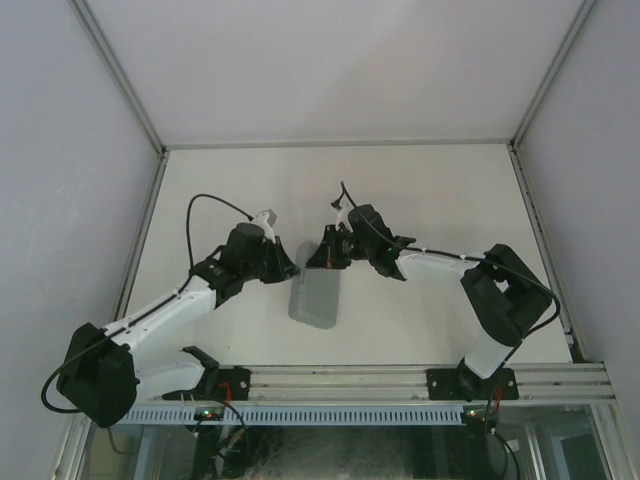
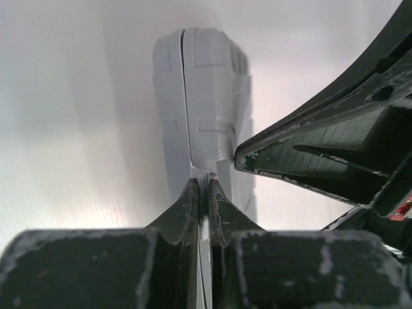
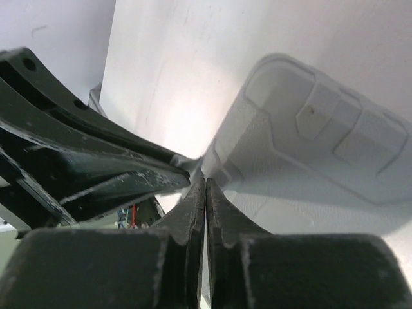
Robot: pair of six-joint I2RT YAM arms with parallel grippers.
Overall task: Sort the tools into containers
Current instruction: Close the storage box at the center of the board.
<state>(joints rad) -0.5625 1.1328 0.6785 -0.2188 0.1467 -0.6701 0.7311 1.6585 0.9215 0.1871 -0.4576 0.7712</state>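
The grey tool case (image 1: 318, 298) sits mid-table with its two halves closed together. In the left wrist view its seam (image 2: 185, 96) runs straight away from me. My left gripper (image 1: 291, 268) is shut on a thin grey lip of the case (image 2: 207, 193) at its far end. My right gripper (image 1: 320, 258) is shut with nothing between its jaws, and its tips (image 3: 205, 181) rest against the corner rim of the case (image 3: 309, 129). The two grippers nearly touch at that end. No tools show in any view.
White walls (image 1: 90, 150) enclose the table on the left, back and right. An aluminium rail (image 1: 400, 380) carrying both arm bases runs along the near edge. The right gripper's fingers (image 2: 309, 154) fill the right of the left wrist view.
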